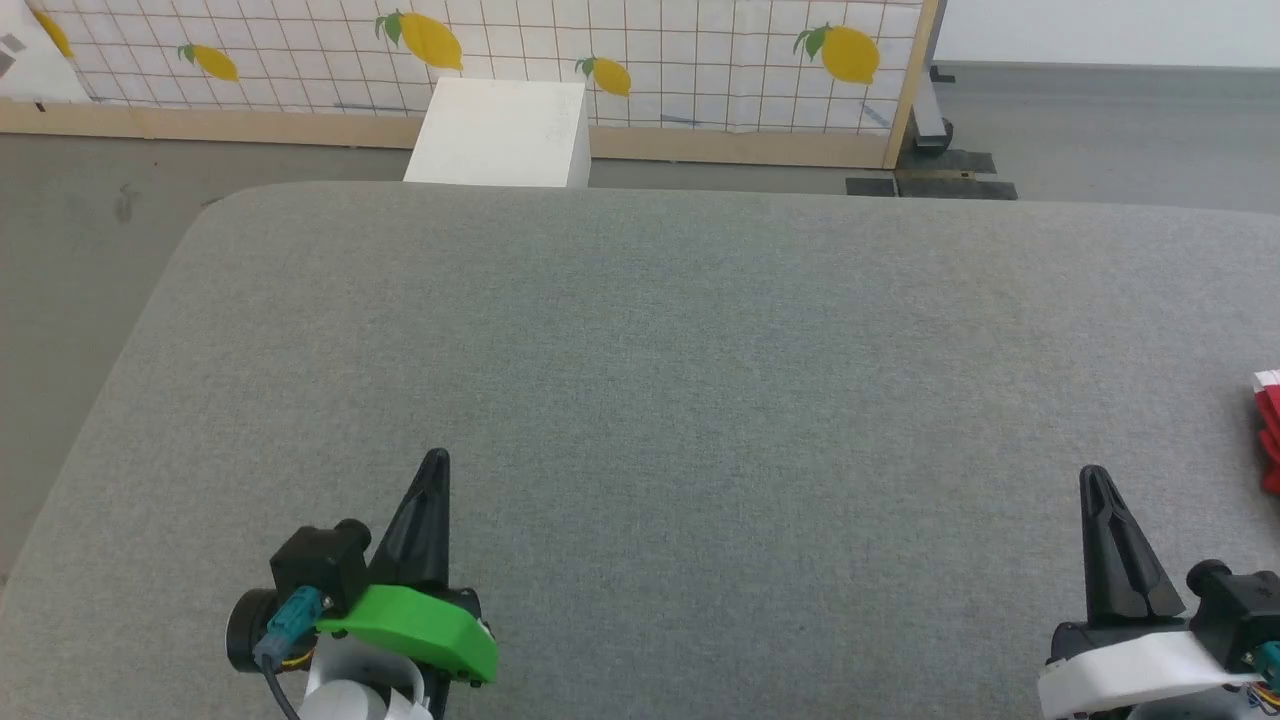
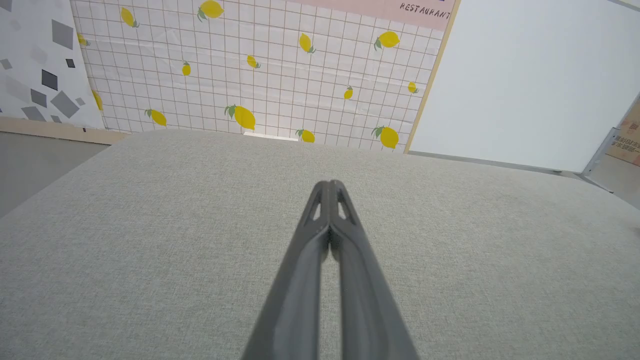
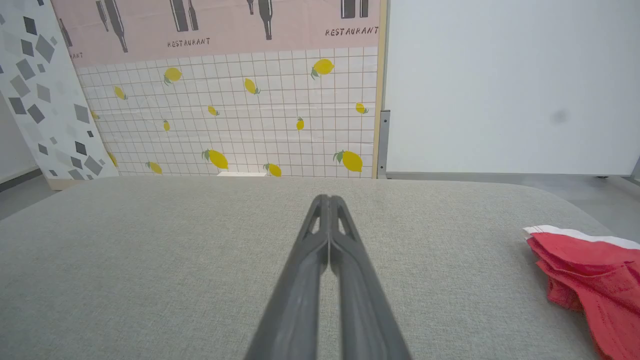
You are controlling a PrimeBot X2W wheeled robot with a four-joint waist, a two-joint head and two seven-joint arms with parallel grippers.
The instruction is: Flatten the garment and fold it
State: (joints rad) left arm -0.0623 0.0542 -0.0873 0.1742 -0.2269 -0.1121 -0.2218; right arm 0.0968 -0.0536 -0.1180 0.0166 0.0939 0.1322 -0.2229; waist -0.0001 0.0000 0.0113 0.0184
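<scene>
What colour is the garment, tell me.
The garment is red with a white edge, clearest in the right wrist view.

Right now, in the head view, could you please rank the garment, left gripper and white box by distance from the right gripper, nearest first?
1. garment, close on its right.
2. left gripper, across on its left.
3. white box, beyond the table.

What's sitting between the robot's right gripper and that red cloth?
Nothing: in the right wrist view, bare grey fabric tabletop lies between the right gripper and the red garment.
</scene>
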